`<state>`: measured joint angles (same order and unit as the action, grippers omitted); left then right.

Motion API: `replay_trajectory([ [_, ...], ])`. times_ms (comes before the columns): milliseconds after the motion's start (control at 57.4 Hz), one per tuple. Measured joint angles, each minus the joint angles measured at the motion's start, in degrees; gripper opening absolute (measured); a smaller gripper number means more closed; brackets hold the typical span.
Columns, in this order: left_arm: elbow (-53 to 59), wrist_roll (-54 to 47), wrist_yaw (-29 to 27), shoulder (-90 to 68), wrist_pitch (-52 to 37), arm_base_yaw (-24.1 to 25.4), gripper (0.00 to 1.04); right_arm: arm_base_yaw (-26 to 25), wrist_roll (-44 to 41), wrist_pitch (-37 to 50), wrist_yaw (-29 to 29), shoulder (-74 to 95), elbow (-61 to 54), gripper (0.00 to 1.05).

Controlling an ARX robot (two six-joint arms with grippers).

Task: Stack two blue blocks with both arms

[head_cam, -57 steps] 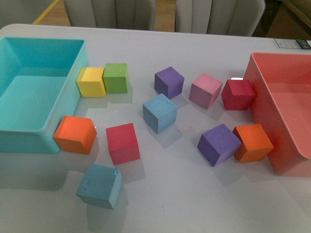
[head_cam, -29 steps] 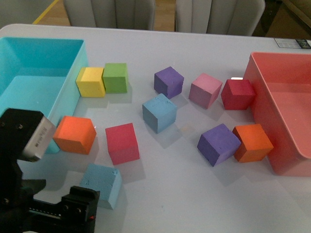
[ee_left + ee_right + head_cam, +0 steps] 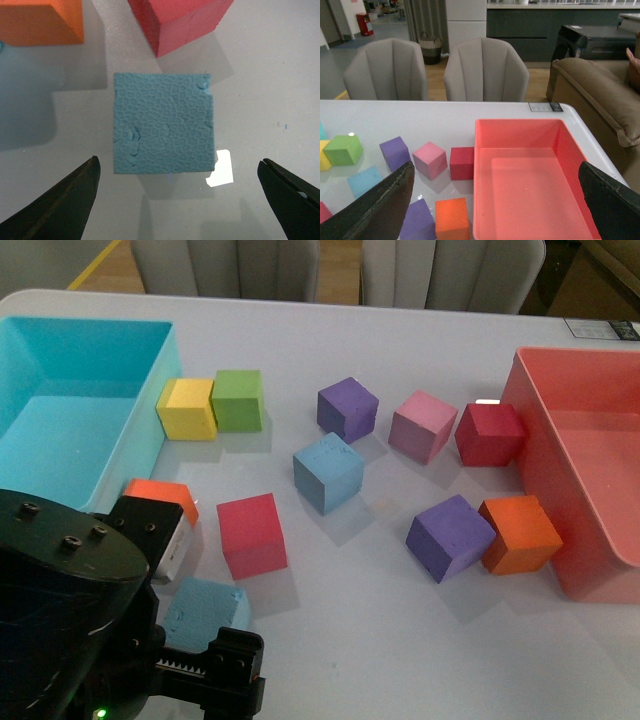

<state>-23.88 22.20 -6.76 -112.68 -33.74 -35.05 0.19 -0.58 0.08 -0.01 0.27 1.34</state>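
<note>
Below the wide left jaws lies a square, crackle-textured, pitted foam blue block [image 3: 162, 122]; right jaws wide

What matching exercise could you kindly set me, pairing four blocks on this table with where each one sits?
Blocks:
1. yellow block
2. dark red block
3. near blue block
4. far blue block

Places:
A. mid-table, touching nothing
B. between the pink block and the red bin
C. just ahead of the open left gripper
D. by the turquoise bin, beside the green block

Pairs: 1-D, 2-B, 3-C, 4-A.
</note>
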Motion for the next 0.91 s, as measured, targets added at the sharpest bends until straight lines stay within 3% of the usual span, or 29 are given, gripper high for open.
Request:
replay_trajectory([
  [488,-4.04,-2.27,-0.83,-2.95,1.51,-0.31,0.96,0.00,0.00,0.00,0.00,0.00,0.00,0.96],
  [906,-6.34,-6.78,-1.36,-8.70,1.49,2.43,0.96,0.00,0.00,0.00,0.00,0.00,0.00,0.96],
])
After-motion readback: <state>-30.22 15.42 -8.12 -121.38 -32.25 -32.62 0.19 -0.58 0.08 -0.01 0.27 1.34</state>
